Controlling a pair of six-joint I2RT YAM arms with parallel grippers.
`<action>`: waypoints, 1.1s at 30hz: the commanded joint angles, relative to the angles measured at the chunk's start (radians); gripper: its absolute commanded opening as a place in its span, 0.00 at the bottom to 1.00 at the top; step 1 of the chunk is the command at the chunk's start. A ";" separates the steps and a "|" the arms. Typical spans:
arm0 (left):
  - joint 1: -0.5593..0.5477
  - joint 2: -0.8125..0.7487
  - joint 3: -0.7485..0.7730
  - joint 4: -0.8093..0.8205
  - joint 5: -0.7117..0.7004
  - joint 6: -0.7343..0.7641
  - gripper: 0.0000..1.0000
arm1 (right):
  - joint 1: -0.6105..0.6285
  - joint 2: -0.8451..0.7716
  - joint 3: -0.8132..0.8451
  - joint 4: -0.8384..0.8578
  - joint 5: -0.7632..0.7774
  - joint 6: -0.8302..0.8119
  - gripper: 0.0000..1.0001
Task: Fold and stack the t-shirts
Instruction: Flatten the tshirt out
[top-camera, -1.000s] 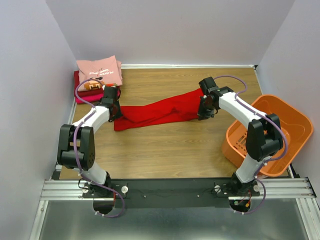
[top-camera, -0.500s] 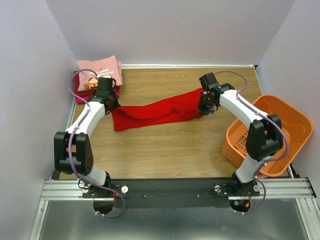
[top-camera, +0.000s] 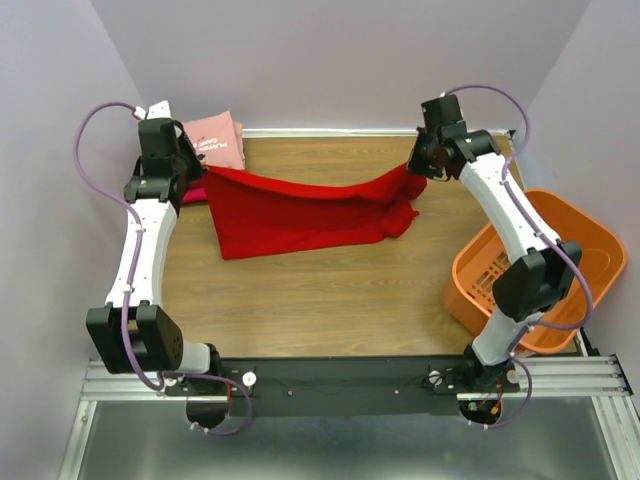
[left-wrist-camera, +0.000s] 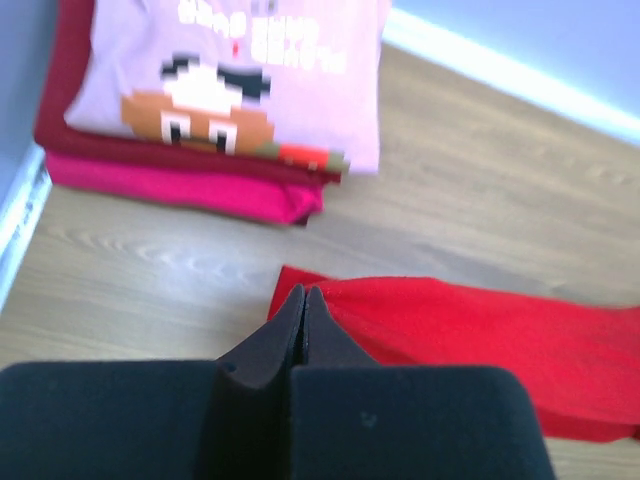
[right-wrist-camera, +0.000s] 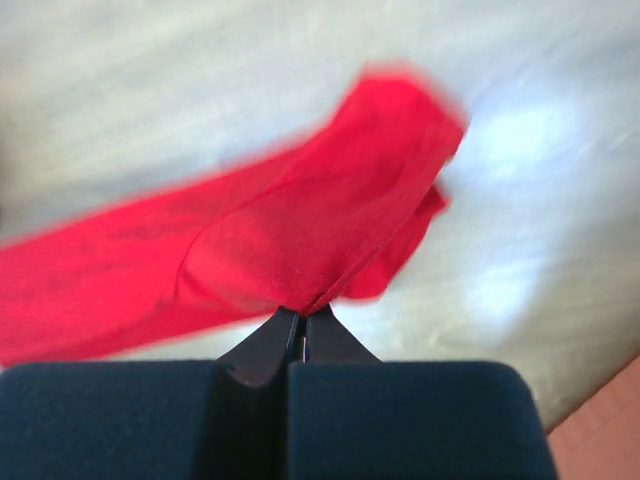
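The bright red t-shirt (top-camera: 300, 215) hangs stretched between my two grippers above the wooden table, its lower edge resting on the wood. My left gripper (top-camera: 196, 172) is shut on its left corner; the left wrist view shows the closed tips (left-wrist-camera: 303, 292) at the red cloth (left-wrist-camera: 470, 340). My right gripper (top-camera: 416, 168) is shut on its right end; the right wrist view shows the tips (right-wrist-camera: 303, 312) pinching the red cloth (right-wrist-camera: 300, 230). A folded stack lies at the back left: the pink printed tee (left-wrist-camera: 230, 70) on top, a dark red one (left-wrist-camera: 70, 90) and a magenta one (left-wrist-camera: 180, 185) beneath.
An orange plastic basket (top-camera: 475, 270) stands at the right edge of the table beside the right arm. The folded stack (top-camera: 215, 145) sits in the back left corner against the walls. Grey walls close in the table on three sides.
Both grippers have risen and moved back and apart, lifting the red t-shirt's ends off the table and spreading it wider.
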 joint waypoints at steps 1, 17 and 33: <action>0.012 -0.038 0.081 0.001 0.065 -0.015 0.00 | -0.025 0.017 0.130 -0.027 0.093 -0.047 0.00; 0.018 -0.133 0.438 0.161 0.068 -0.078 0.00 | -0.047 -0.033 0.647 0.102 0.349 -0.203 0.00; 0.018 -0.402 0.408 0.247 -0.052 -0.052 0.00 | -0.047 -0.302 0.571 0.292 0.318 -0.281 0.01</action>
